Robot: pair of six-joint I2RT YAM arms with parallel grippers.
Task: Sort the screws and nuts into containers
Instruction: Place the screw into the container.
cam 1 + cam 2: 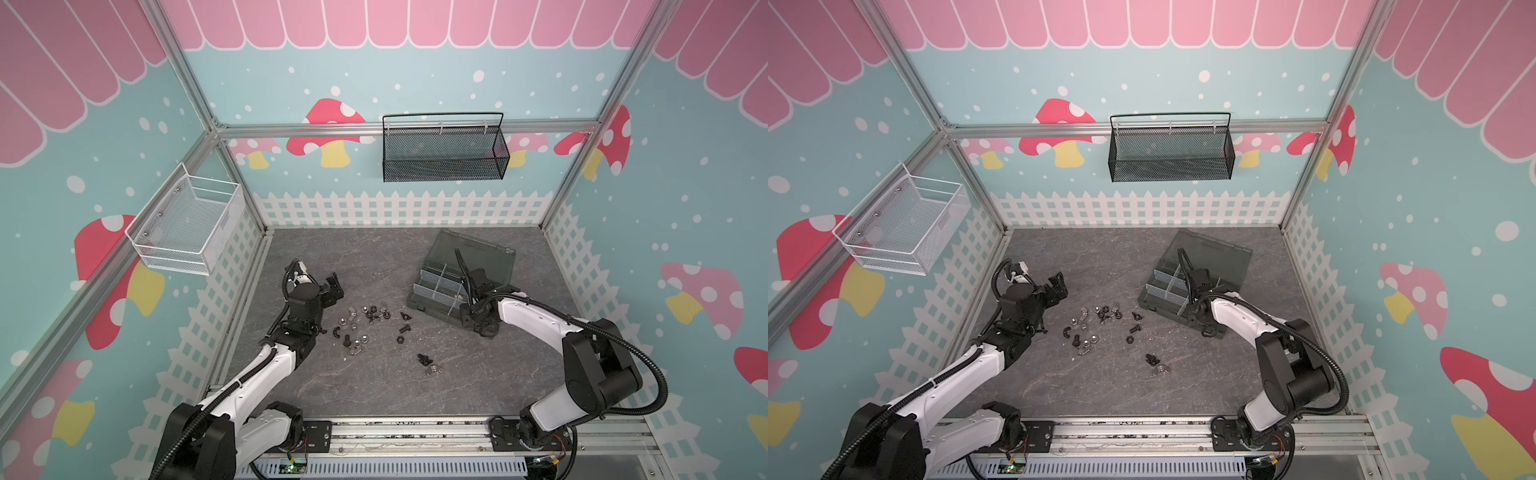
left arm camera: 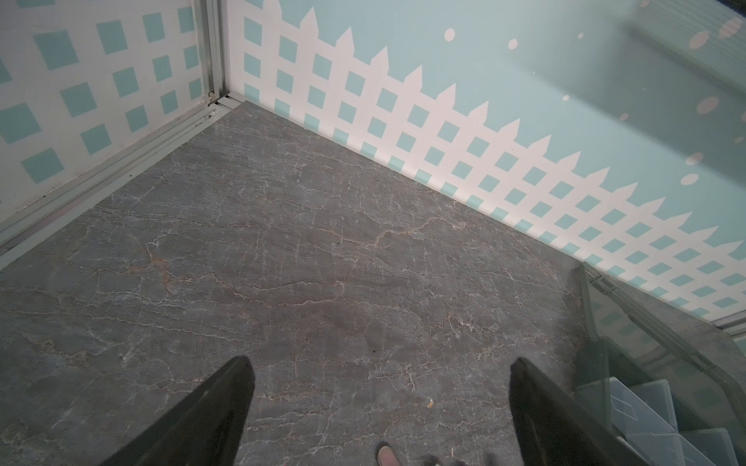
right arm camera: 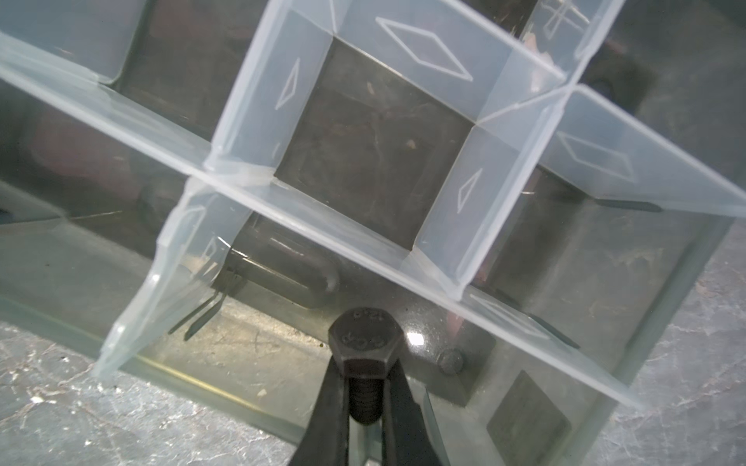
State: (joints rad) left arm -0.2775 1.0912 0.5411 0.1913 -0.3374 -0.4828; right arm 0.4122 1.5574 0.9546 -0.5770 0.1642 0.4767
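Note:
My right gripper point(image 3: 366, 365) is shut on the threaded shank of a black hex-head screw point(image 3: 365, 335), held just above the floor of a cell near the edge of the containers point(image 3: 258, 92). In both top views this dark grey organizer point(image 1: 432, 291) point(image 1: 1160, 293) lies at the right with its lid open, and the right wrist covers part of it. Loose screws and nuts point(image 1: 365, 322) point(image 1: 1096, 322) lie scattered mid-table, with a black screw point(image 1: 423, 359) and a silver nut point(image 1: 434, 369) nearer the front. My left gripper point(image 1: 334, 286) point(image 2: 381, 367) hovers open and empty, left of the pile.
A black mesh basket point(image 1: 442, 153) hangs on the back wall and a white wire basket point(image 1: 187, 224) on the left wall. Fence-patterned walls close three sides, and a metal rail point(image 1: 415, 432) runs along the front. The organizer's open lid point(image 2: 646, 343) shows in the left wrist view.

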